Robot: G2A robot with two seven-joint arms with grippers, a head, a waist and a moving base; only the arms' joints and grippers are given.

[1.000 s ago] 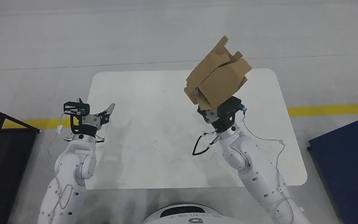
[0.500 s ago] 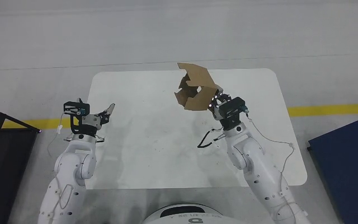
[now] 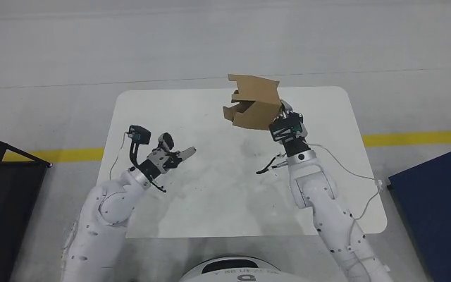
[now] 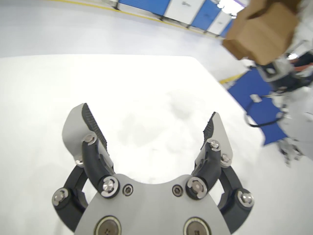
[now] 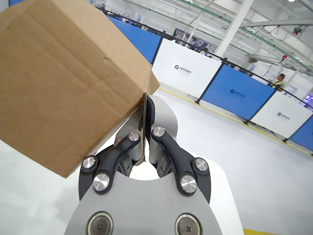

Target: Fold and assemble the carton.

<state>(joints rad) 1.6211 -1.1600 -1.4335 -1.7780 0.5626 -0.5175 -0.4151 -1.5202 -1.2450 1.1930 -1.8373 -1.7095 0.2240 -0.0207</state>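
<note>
Item one, counted once: a carton (image 3: 254, 102) of brown corrugated cardboard. It is matte and creased along its fold lines, partly squared into a box shape, with loose flaps and an open side turned toward your left arm. You find it raised off the table (image 3: 211, 204), over the far edge on the right-hand side. Item two: the right gripper (image 3: 283, 118), made of brushed metal plates, black linkage arms and round screw heads. Its jaws are pressed together on a thin cardboard panel at the carton's lower corner, so the sheet's edge stands between the two ribbed black pads, and the carton's body leans off to one side of them. Item three: the left gripper (image 3: 182, 146), of the same make, with grey metal finger shells faced with black ribbed pads. Its jaws are spread wide with nothing between them and touch nothing. It hangs above the near left part of the table, well apart from the carton and pointed toward it. From its own wrist view you see the carton (image 4: 261, 30) up in the air beyond the table's rounded far corner. Item four, one only: the table, a white, smooth, faintly scuffed slab with rounded corners. Item five: one thin black cable (image 3: 262, 171) looping over the table beside the right forearm. Surroundings: a pale grey floor with a yellow line (image 3: 409, 138) running across it. Tally: one carton, two grippers, one table, one cable.
</note>
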